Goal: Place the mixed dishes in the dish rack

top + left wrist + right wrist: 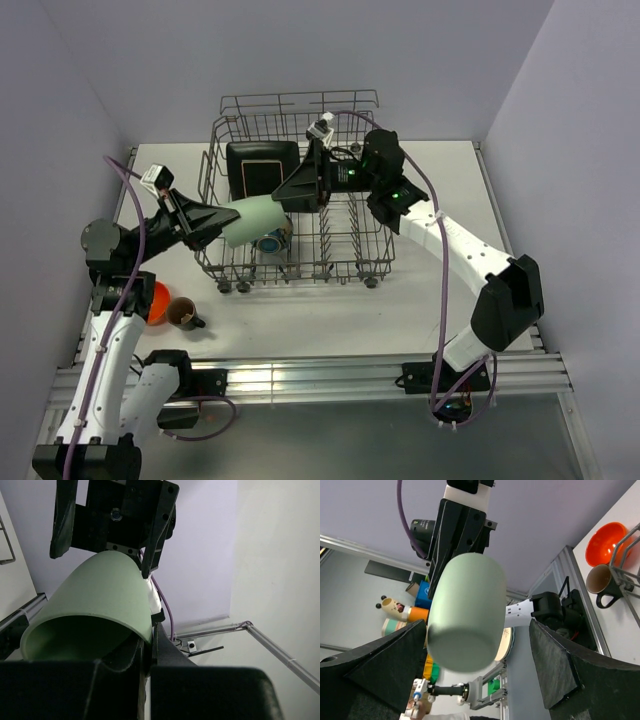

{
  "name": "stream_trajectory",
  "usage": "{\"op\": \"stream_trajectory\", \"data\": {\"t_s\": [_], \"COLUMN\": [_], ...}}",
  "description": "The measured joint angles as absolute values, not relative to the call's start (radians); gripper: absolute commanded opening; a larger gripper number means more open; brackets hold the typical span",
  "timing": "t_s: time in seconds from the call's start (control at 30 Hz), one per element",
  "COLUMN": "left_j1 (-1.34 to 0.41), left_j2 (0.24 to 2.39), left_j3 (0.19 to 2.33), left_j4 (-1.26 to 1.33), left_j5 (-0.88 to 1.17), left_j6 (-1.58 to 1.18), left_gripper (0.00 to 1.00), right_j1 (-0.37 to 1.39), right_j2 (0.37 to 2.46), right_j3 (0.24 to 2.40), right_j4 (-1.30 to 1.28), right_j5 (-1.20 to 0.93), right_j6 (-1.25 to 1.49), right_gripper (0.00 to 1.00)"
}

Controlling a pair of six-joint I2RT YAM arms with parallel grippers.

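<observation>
My left gripper (222, 217) is shut on the rim of the pale green cup (252, 221). It holds the cup on its side above the left part of the dish rack (345, 262). In the left wrist view one finger is inside the cup (95, 610) and one outside, gripper (148, 647). My right gripper (288, 192) is open, facing the cup's closed base (465, 615), which sits between its spread fingers (560, 665) without touching. A black square plate (262, 166) stands in the rack. A small blue patterned cup lies below the cup. The clear glass is out of view.
A small orange bowl (159, 299) and a dark brown mug (185, 315) sit on the table left of the rack; both show in the right wrist view, bowl (605, 542), mug (601, 581). The rack's raised back rail (300, 100) stands near the wall.
</observation>
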State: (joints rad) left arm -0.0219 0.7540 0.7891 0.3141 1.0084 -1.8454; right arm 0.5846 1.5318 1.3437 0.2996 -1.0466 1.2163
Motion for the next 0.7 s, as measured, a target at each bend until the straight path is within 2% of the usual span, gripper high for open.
{"op": "stream_trajectory", "data": {"t_s": [0.43,0.57,0.67,0.7], "left_j1": [-0.064,-0.065,-0.065,-0.065], "left_j2": [0.797,0.812,0.815,0.815], "left_j3": [0.788,0.788,0.788,0.788], "left_j4": [0.360,0.386,0.402,0.405], "left_j5": [0.971,0.971,0.972,0.973], "left_j6": [-1.852,-1.861,-1.870,-1.873], "left_gripper": [0.00,0.00,0.00,0.00], "right_j1": [0.656,0.657,0.657,0.657], "right_j2": [1.564,1.564,1.564,1.564], "right_j3": [1.387,1.386,1.386,1.385], "right_j4": [0.300,0.298,0.298,0.301], "right_j5": [-1.037,-1.030,-1.028,-1.027], "right_j6": [1.216,1.213,1.219,1.217], "right_gripper": [0.87,0.78,0.52,0.22]}}
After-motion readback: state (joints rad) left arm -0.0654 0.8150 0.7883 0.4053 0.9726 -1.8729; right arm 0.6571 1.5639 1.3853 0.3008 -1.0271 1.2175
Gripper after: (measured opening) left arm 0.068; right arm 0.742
